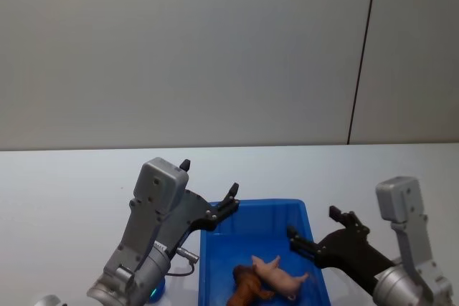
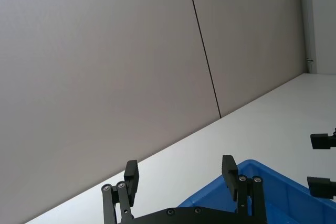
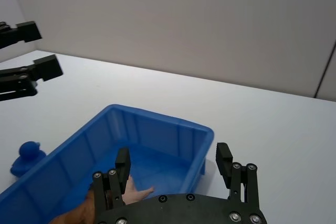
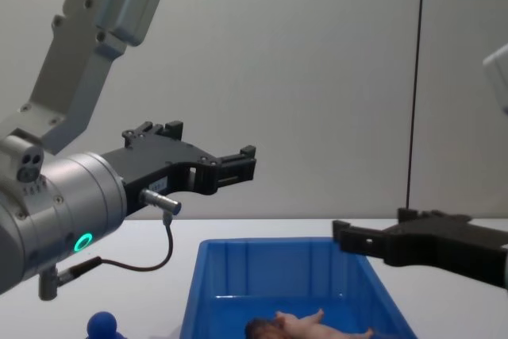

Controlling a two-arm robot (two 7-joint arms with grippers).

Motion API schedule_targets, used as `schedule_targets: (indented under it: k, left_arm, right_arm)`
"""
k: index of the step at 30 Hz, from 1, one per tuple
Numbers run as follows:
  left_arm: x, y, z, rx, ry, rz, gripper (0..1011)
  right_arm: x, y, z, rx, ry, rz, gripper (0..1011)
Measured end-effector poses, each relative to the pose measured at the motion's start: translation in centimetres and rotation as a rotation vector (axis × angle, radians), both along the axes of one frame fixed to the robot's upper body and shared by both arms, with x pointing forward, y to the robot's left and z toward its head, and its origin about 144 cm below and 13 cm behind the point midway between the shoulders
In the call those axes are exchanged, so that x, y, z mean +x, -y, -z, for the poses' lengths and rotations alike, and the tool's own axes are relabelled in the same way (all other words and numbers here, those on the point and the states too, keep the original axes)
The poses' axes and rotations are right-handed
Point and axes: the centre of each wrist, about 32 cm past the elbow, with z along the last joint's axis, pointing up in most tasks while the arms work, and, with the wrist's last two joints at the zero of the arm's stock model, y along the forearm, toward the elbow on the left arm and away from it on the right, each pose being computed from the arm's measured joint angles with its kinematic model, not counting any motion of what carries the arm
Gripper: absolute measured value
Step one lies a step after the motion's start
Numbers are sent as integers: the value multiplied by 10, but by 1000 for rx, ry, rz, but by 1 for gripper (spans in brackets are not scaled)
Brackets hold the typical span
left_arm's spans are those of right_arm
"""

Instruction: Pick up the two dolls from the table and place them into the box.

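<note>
the white tabletop (image 1: pixel 72 177) carries the blue box (image 1: pixel 272 204) close in front of the robot, its long axis running away from the body, which puts it within reach of both arms. the left gripper (image 2: pixel 180 169) hangs raised above the box's left rim and the right gripper (image 3: pixel 174 156) above its right rim. both have their fingers spread wide with nothing between them, which looks like arms standing clear after a drop. both dolls lie on the box floor at the near end, so the task looks done. the pink doll (image 1: pixel 281 275) lies flat, its body slanting from far-left to near-right, limbs sticking out sideways. the brown doll (image 1: pixel 247 288) lies touching it on the left, its length pointing roughly toward the near wall. a small blue toy (image 3: pixel 26 156) sits on the tabletop just left of the box.
</note>
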Motion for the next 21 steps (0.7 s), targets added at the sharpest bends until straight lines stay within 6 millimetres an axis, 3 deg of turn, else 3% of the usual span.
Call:
schedule_targets:
  k: [21]
  left_arm:
    - [0, 0, 0, 0, 0, 0, 1001]
  right_arm:
    - [-32, 20, 4, -11, 37, 219, 1001]
